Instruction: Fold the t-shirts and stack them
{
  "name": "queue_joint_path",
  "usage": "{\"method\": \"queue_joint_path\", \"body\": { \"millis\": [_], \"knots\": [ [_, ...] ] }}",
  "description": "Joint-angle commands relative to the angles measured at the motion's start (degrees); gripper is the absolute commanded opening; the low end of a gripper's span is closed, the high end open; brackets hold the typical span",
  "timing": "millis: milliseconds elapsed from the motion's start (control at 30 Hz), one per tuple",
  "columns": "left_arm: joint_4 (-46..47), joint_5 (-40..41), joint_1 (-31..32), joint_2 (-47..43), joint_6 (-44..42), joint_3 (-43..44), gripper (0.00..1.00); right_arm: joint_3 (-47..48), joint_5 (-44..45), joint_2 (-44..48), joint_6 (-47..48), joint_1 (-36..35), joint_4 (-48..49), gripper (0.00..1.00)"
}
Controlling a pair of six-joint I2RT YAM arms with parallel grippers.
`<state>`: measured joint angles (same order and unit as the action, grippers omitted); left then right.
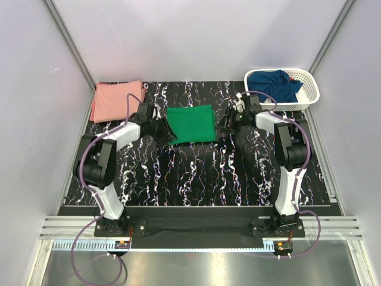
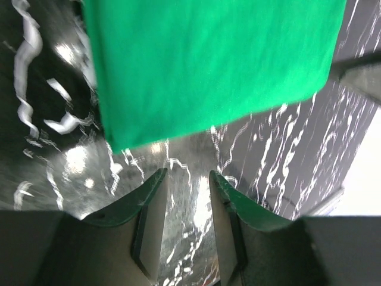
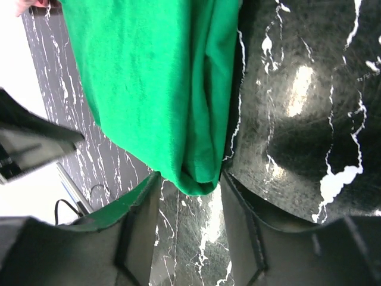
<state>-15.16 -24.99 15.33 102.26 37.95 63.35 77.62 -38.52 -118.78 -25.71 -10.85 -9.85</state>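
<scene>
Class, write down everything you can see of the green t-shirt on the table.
The green t-shirt is bright, plain, soft-looking cloth, folded into a roughly square packet, with layered edges showing at one corner. It lies flat on the black marbled table, toward the far side. The left end effector is open just short of one corner; the right end effector is open around a folded corner on the opposite side. Whether either actually touches the cloth cannot be told.

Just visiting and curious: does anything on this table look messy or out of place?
Only the navy shirt: it lies crumpled in the white basket, while the green shirt and pink shirt lie folded flat.
</scene>
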Motion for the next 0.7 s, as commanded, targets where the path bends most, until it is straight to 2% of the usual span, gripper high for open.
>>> {"method": "queue_joint_path", "body": {
  "millis": [0,167,333,433,533,633,667],
  "knots": [
    [-1.02,2.67,-1.97,1.89,-1.3,4.76,0.39,2.96,-1.73,1.54,2.77,-0.4,-1.14,0.53],
    [-4.25,3.89,-3.12,6.19,-4.11,9.67,0.4,7.01,-1.65,-0.66,4.88,-1.63,-3.86,0.59],
    [-4.8,5.83,-3.2,6.02,-4.03,7.23,0.47,8.07,0.81,-2.68,6.73,-3.29,-6.06,0.61],
    [-1.64,4.7,-3.12,6.29,-4.03,4.16,0.47,6.23,1.69,-2.68,7.08,-3.65,-5.97,0.59],
    [4.68,0.22,-3.03,6.99,-2.63,0.46,0.47,2.82,2.57,-1.11,7.26,-3.65,-5.19,0.58],
    [8.3,-4.27,-2.59,7.34,-1.4,-2.0,0.38,-1.14,3.19,1.0,6.91,-3.65,-3.96,0.51],
    [9.43,-5.32,-2.5,7.08,-0.96,-2.61,0.26,-2.12,2.93,1.62,6.73,-3.74,-3.43,0.42]
  ]
}}
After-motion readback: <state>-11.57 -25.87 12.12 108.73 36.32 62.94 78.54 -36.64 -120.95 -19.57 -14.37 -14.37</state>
